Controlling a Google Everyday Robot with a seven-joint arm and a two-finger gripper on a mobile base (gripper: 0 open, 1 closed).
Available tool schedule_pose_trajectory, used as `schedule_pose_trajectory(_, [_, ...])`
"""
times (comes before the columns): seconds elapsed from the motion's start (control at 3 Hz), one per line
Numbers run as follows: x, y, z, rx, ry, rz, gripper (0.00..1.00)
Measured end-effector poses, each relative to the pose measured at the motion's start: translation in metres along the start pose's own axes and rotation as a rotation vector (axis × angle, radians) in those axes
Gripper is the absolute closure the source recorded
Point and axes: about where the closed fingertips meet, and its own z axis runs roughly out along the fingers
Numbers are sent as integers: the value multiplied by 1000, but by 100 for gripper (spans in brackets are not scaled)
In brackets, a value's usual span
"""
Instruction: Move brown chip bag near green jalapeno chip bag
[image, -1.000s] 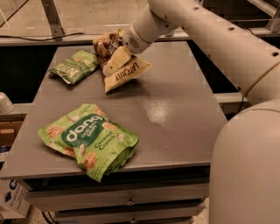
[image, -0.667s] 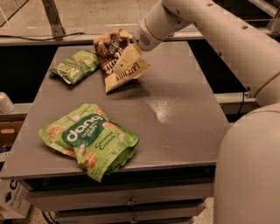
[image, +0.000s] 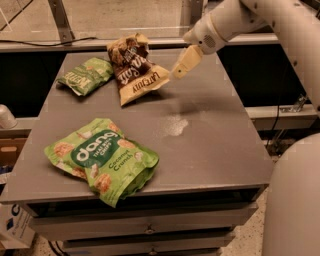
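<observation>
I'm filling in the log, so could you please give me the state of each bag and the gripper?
brown chip bag: lying on the table, close beside the green jalapeno chip bag, not gripped.
green jalapeno chip bag: lying flat, back left.
dang bag: lying crumpled, front left.
gripper: hovering just right of the brown chip bag, holding nothing.

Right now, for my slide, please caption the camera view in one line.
The brown chip bag lies on the table beside the green jalapeno chip bag; the gripper hangs just right of it.
</observation>
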Motion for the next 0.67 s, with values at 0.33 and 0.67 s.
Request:
schedule_pose_trajectory(0.33, [22, -3, -29, -28, -27, -28, 0])
schedule_pose_trajectory(0.67, [37, 9, -59, -74, -50, -53, 0])
